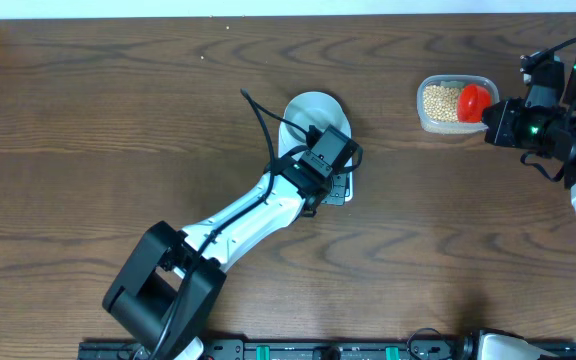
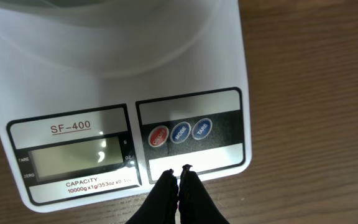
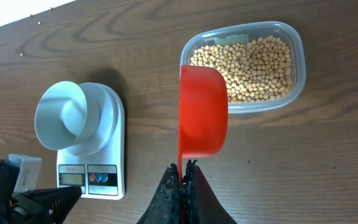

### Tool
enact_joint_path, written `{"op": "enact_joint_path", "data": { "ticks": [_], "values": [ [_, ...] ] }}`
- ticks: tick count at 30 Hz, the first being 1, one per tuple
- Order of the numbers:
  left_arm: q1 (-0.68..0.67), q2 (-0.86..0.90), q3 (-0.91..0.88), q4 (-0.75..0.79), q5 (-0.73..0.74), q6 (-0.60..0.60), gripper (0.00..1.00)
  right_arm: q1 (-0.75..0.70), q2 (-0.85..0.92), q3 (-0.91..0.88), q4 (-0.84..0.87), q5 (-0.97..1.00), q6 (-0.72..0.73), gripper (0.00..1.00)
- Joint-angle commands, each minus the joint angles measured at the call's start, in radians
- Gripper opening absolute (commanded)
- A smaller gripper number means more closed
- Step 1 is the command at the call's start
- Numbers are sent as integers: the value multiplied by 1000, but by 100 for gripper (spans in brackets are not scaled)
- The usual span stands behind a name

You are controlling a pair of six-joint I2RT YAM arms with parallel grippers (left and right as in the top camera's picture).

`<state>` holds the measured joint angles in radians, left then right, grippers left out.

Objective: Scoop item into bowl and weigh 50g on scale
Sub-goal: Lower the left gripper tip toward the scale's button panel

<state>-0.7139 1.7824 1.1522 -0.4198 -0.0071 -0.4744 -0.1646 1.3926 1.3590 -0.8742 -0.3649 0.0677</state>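
Wood-grain table (image 1: 118,120), weighing barely begun. Pinched in shut right jaws: empty red scoop (image 3: 202,112), long axis 6-to-12, cup toward 12, tub (image 3: 297,74) of beans (image 3: 250,59) at 1 o'clock. Left jaws shut, empty, at scale (image 2: 185,99) buttons. Bowl (image 3: 64,115) on scale, unfilled; scooping, weighing to 50g ahead.

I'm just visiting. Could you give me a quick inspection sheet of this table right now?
Surface: brown wooden table, no spills seen.
Job's things: empty bowl on the scale; beans in a clear tub.
Clutter: nothing seen.
Grippers: left gripper shut, at the scale's button end; right gripper shut on a red scoop by the tub.
Cables: black cable loops off the left arm.
Surroundings: white strip beyond the table's far edge.
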Motion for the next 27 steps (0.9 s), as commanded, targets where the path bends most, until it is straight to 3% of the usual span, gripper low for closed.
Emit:
{"op": "enact_joint_path", "data": {
  "ticks": [1,17,27],
  "values": [
    [-1,17,-5,5,-28,11,7,-1,3,19,-2,8,-22,1],
    [2,77,-6,63,-28,37,7,-1,3,19,-8,8,-25,1],
    [11,68,-5,71,-29,136,7,-1,3,19,-14,23,-32,1]
  ]
}}
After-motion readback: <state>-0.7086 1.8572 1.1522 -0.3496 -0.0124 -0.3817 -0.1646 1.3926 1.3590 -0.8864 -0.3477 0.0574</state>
